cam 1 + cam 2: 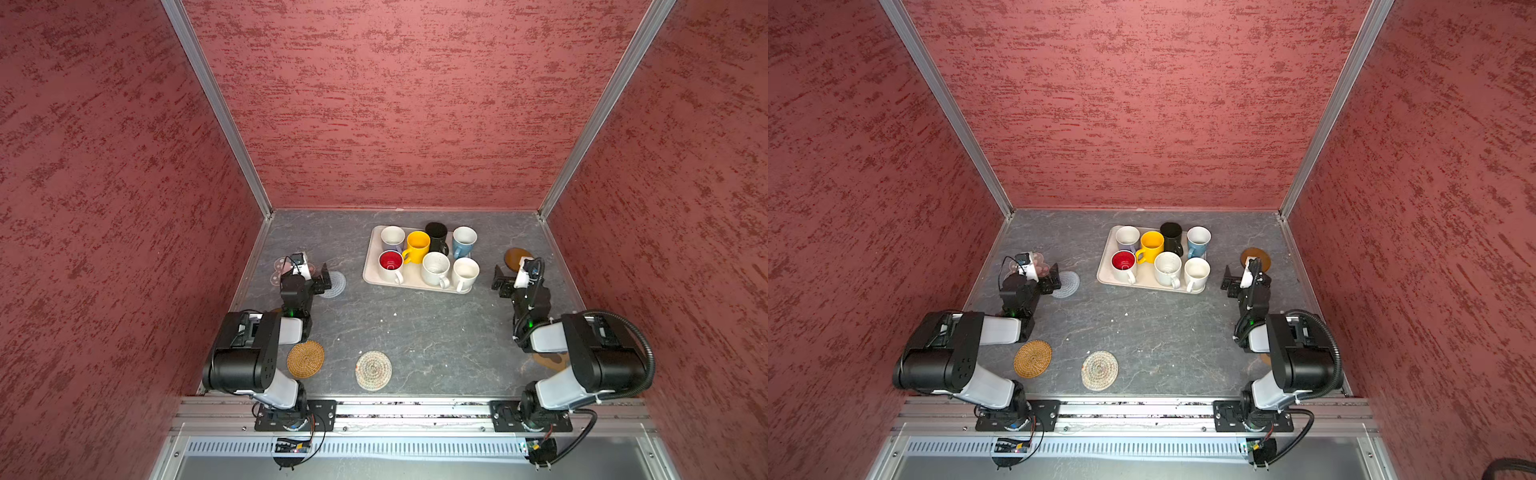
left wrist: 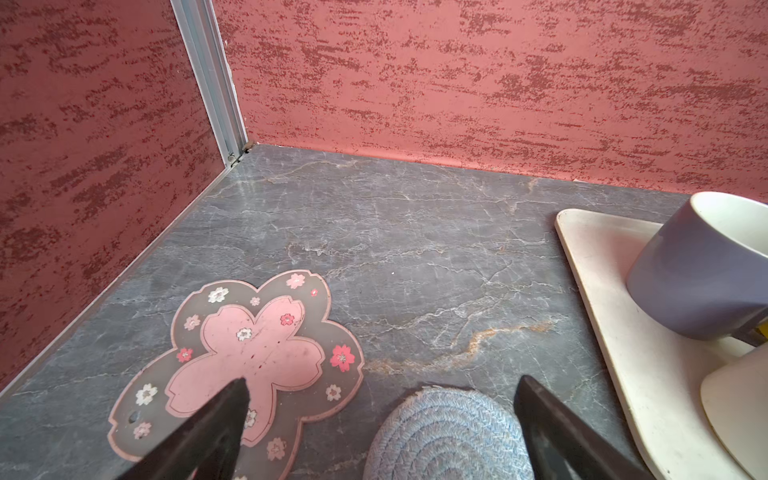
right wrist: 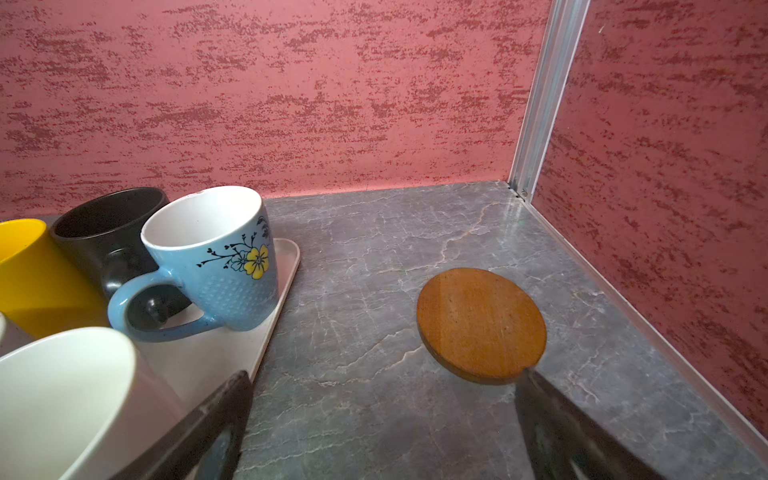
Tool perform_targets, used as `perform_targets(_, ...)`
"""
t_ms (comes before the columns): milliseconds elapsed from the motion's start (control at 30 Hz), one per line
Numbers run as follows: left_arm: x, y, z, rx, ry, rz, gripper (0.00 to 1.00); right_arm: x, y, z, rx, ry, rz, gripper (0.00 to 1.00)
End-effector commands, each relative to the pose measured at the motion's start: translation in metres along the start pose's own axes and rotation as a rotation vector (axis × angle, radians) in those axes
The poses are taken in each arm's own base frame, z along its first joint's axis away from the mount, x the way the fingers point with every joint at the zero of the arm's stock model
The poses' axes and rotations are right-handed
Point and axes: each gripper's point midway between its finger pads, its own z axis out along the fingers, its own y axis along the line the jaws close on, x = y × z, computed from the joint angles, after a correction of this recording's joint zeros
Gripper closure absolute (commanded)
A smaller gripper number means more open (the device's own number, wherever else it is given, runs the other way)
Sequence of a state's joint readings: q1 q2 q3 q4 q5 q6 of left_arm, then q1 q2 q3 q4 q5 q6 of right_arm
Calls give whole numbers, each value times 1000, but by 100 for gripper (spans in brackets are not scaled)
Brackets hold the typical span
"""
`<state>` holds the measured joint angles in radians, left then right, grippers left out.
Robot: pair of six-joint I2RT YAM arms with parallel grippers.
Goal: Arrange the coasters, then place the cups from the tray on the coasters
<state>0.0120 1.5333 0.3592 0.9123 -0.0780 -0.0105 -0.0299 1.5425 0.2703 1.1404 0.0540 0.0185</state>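
The tray (image 1: pixel 367 272) stands at the back middle with several cups on it, among them a yellow cup (image 1: pixel 417 245), a black cup (image 1: pixel 436 235), a light blue cup (image 3: pixel 216 257) and a red-lined cup (image 1: pixel 390 262). My left gripper (image 1: pixel 325 280) (image 2: pixel 382 381) hangs open and empty over the table. One finger is above the pink flower coaster (image 2: pixel 253 353) and the grey-blue woven coaster (image 2: pixel 444 436) lies between the fingers. My right gripper (image 1: pixel 500 282) (image 3: pixel 385 374) is open and empty beside the tray, with a wooden disc coaster (image 3: pixel 482 324) just ahead of one finger.
An orange-tan woven coaster (image 1: pixel 305 359) and a beige woven coaster (image 1: pixel 373 370) lie near the front edge. A brown coaster (image 1: pixel 550 360) is mostly hidden under the right arm. Red walls close in the table on three sides.
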Motion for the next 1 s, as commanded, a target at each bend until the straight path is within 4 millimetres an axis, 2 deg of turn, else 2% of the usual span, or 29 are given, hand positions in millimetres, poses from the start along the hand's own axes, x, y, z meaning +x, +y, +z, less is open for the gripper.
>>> perform_targets(0,-4,-1,2,4,-10,-4,0,-7,1,-1,-13,-33,-15,1)
perform_targets(133,-4,-1,2,5,-10,-4,0,-7,-7,4,18,-16,13,1)
perform_targets(967,-4,1,1,21,-8,-20,0,-6,-8,4,4,-12,25,1)
